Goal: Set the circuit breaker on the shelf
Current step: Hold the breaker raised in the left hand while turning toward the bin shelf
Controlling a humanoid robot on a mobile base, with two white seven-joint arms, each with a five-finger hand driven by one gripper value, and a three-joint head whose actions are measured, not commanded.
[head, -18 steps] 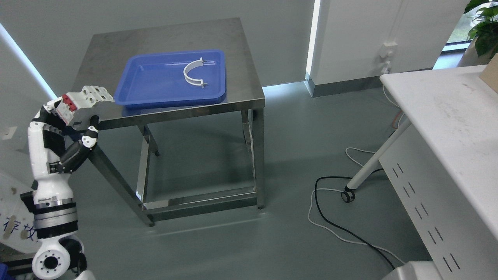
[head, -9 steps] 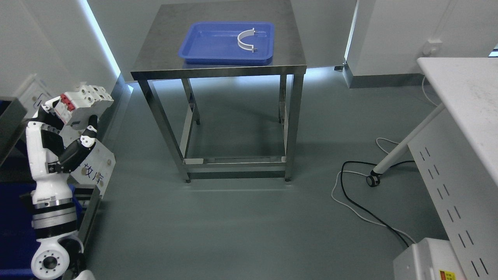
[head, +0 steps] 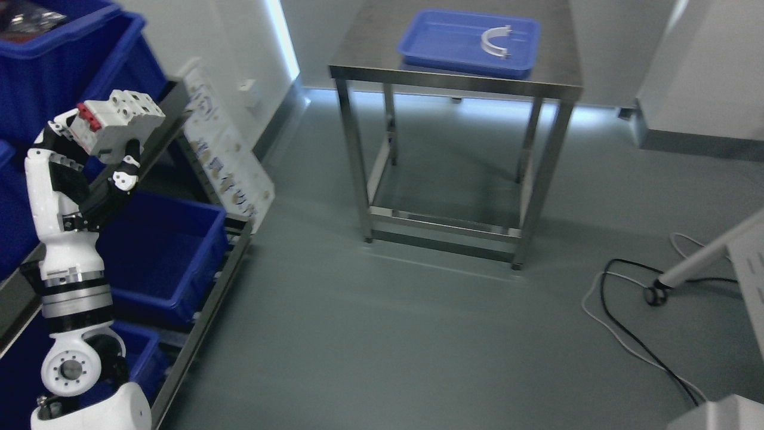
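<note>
My left hand [head: 89, 152] is raised at the left of the head view and is shut on a white circuit breaker [head: 119, 122] with red switches. It holds the breaker in the air in front of a dark metal shelf rack [head: 206, 298] that runs along the left edge. The rack carries blue bins: several at the top left [head: 54, 65] and others lower [head: 161, 251]. The right arm is out of view.
A steel table [head: 453, 77] stands at the top middle with a blue tray [head: 471, 45] holding a white curved part [head: 495, 40]. A white labelled board [head: 230, 158] leans on the rack. Cables [head: 632, 334] and a caster [head: 653, 295] lie at the right.
The whole picture has shifted: the camera has turned left, so the table slid right and away, and the shelf rack with blue bins came into view. My left hand still holds the breaker.
</note>
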